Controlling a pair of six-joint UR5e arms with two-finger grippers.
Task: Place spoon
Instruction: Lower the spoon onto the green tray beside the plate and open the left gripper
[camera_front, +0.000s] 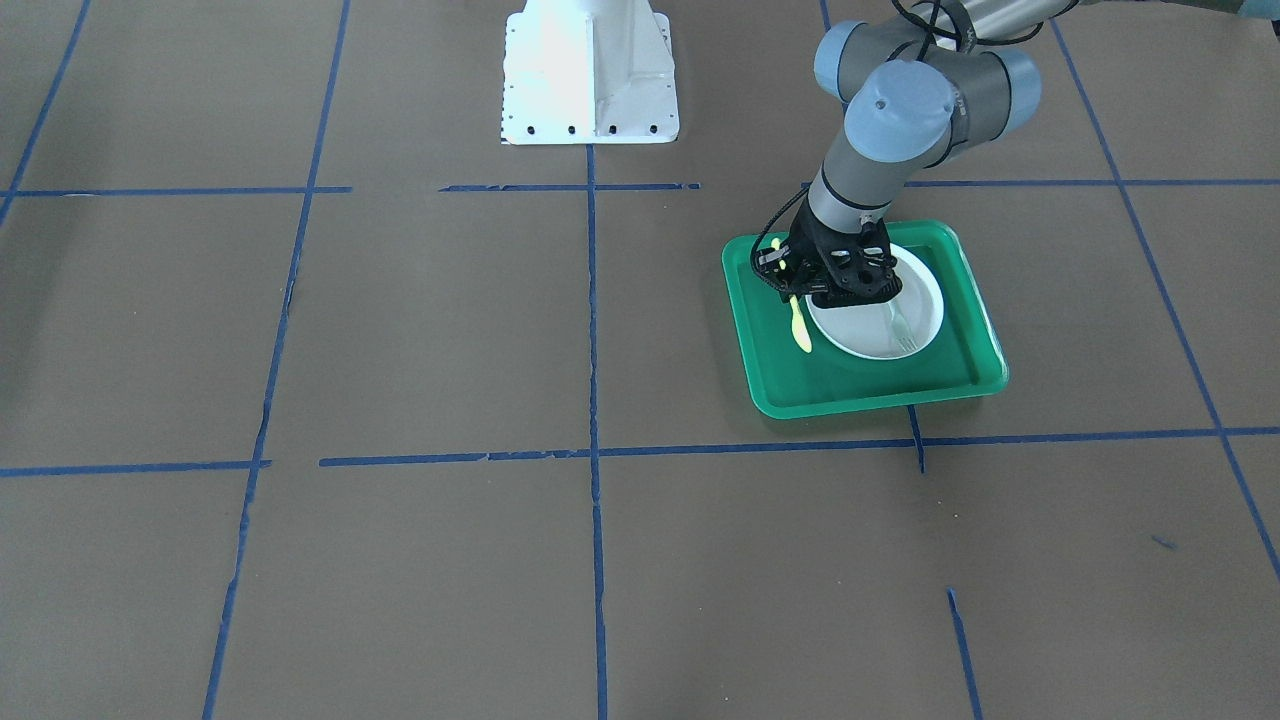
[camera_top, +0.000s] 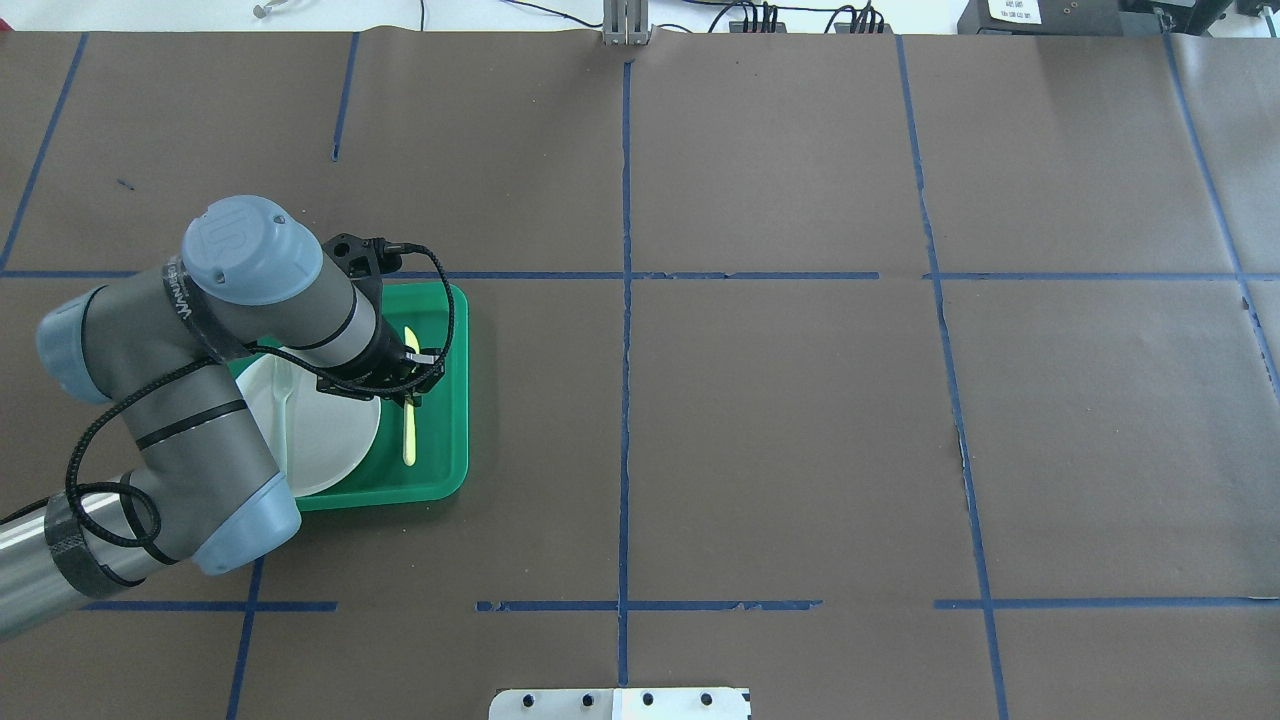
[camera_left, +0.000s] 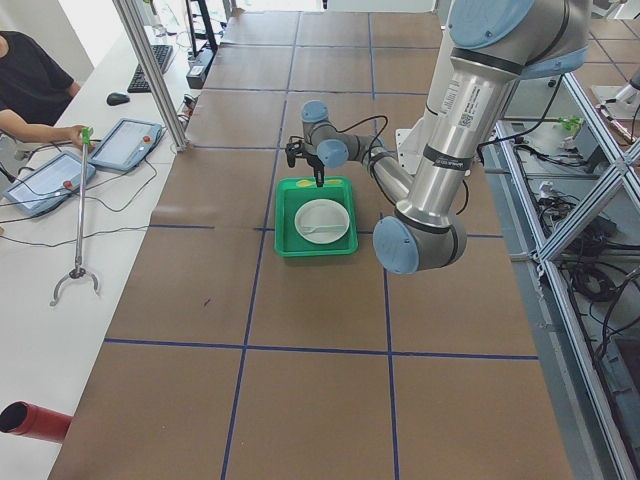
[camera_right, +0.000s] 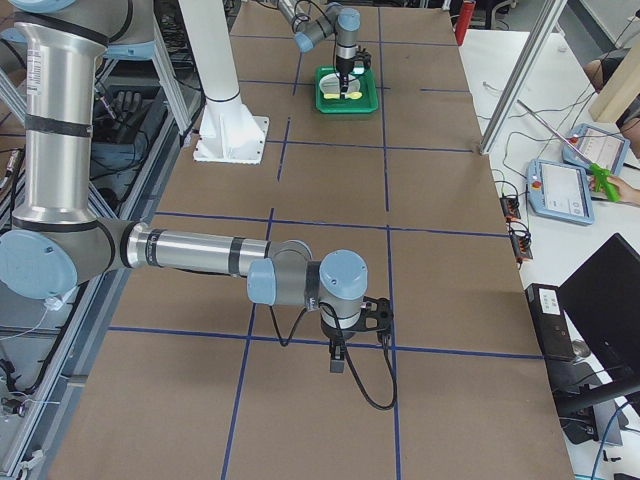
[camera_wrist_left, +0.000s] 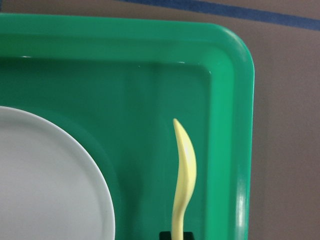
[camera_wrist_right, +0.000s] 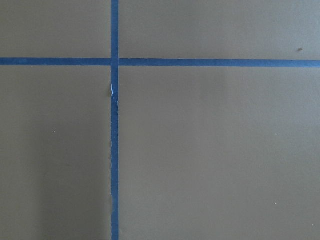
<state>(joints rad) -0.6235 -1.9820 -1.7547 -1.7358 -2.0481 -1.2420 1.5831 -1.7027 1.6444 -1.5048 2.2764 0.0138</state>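
Here the spoon (camera_wrist_left: 187, 170) is in the green tray (camera_top: 455, 400), in the strip of tray floor between the white plate (camera_top: 330, 430) and the tray's short rim, lying roughly parallel to that rim. The left gripper (camera_top: 411, 398) stands over its middle with the fingers drawn in close on the slim handle. The left wrist view shows what the others do not: the spoon is turned on its edge, a thin curved yellow sliver whose bowl end points at the tray's rounded corner, and a dark fingertip sits right at its lower end. That view cuts off the grip itself.

The overhead view gives the whole length instead, with yellow showing on both sides of the fingers. Whether the spoon rests on the tray floor cannot be told.

The front-facing, overhead and exterior left views show the pale fork (camera_front: 898, 328) lying on the plate, well apart from the spoon.

The right gripper (camera_right: 337, 362) appears only in the exterior right view, hanging low over the brown table (camera_top: 800, 400) far from the tray. How far open it is cannot be told. Its wrist camera sees just paper and crossed blue tape (camera_wrist_right: 114, 150).
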